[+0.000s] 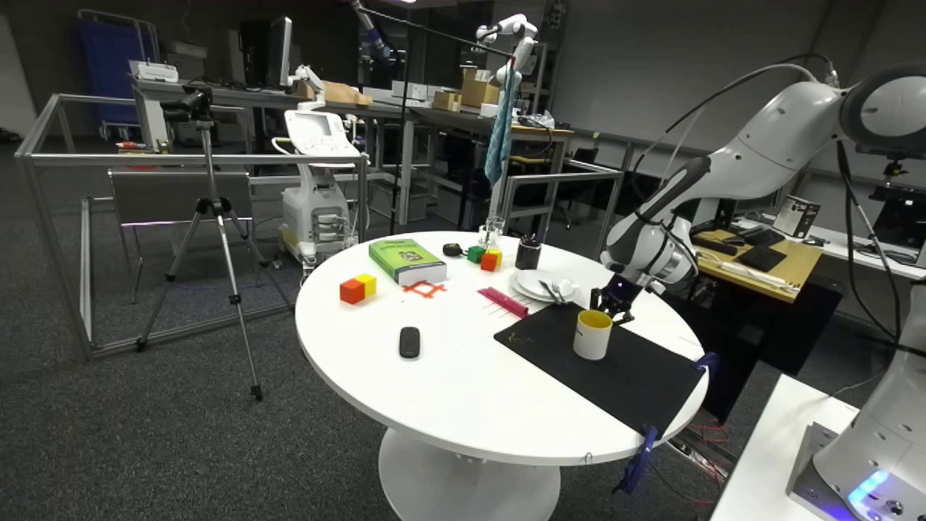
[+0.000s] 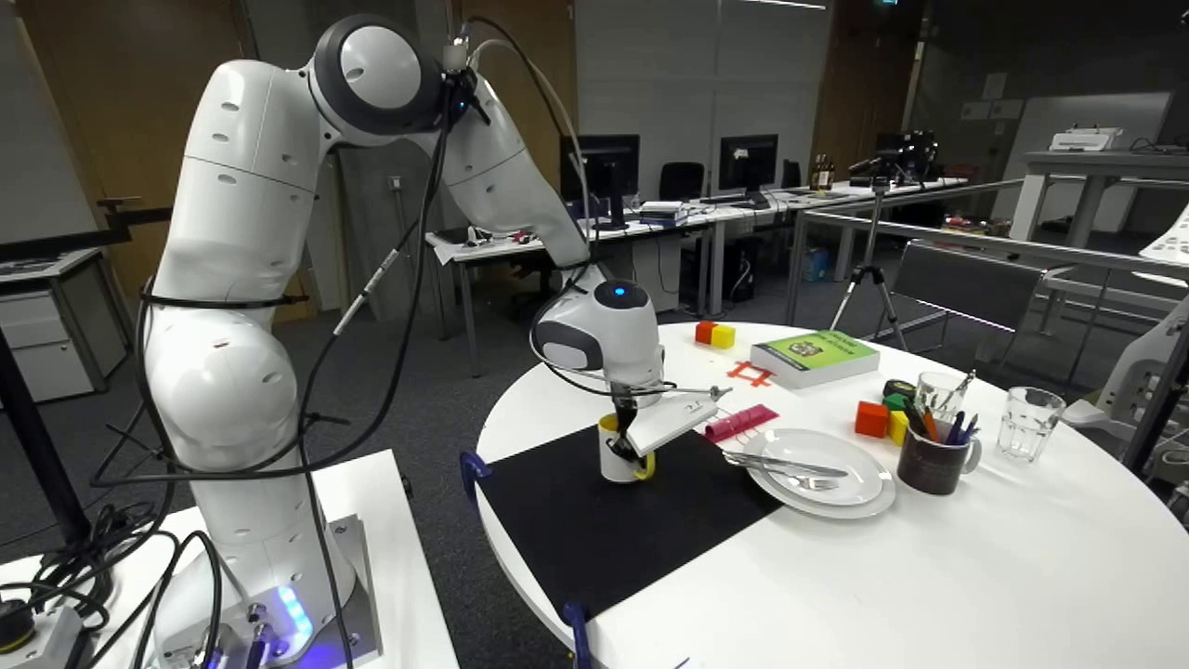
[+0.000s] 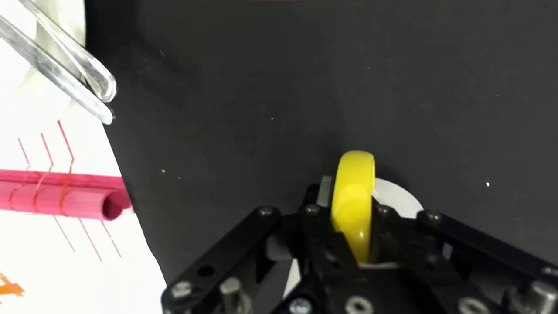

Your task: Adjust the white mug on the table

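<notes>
The white mug stands upright on a black mat on the round white table. It has a yellow inside and a yellow handle. In an exterior view, the mug is partly covered by the gripper. In the wrist view, the mug's yellow handle sits between the two fingers of the gripper, which close in on both its sides. Only part of the mug's white body shows there, to the right of the handle. In an exterior view, the gripper is behind the mug.
Plates with cutlery and a pink roll lie close to the mat. A dark mug with pens, glasses, a green book, coloured blocks and a black object are farther off. Blue clamps hold the mat's edge.
</notes>
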Tool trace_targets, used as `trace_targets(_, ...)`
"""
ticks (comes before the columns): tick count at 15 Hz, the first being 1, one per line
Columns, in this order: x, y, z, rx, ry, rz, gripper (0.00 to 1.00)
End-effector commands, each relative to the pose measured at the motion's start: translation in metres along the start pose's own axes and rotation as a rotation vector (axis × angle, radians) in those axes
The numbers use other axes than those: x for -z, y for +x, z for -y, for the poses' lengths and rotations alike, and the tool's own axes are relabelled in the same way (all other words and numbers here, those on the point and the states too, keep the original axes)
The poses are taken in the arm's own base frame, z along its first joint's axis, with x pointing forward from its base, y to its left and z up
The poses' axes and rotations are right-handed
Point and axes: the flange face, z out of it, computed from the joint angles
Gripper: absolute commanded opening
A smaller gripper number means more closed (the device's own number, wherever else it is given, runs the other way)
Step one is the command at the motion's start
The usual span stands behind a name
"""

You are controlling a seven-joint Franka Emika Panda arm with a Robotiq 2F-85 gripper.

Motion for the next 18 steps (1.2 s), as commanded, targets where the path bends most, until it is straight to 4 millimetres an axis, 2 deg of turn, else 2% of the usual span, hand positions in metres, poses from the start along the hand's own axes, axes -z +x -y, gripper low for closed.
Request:
trace_targets(1, 0.01, -0.002, 0.002, 0.044, -0.012, -0.029, 0.4)
trace_targets(2, 0.01, -0.002, 0.003, 0.048, -0.009, -0.027, 0.41)
trace_targets(3, 0.01, -0.003, 0.003, 0.048, -0.008, -0.024, 0.47)
trace_targets(10, 0.016, -0.004, 0.004, 0.046, 0.0, -0.022, 0.99)
trace_targets(15, 0.03, -0.012, 0.004, 0.032, 0.036, -0.022, 1.0)
trace_targets(17, 0.043, -0.016, 0.002, 0.013, 0.047, -0.03, 1.0)
trace_targets(18, 0.056, -0.019, -0.002, 0.006, 0.041, -0.022, 1.0)
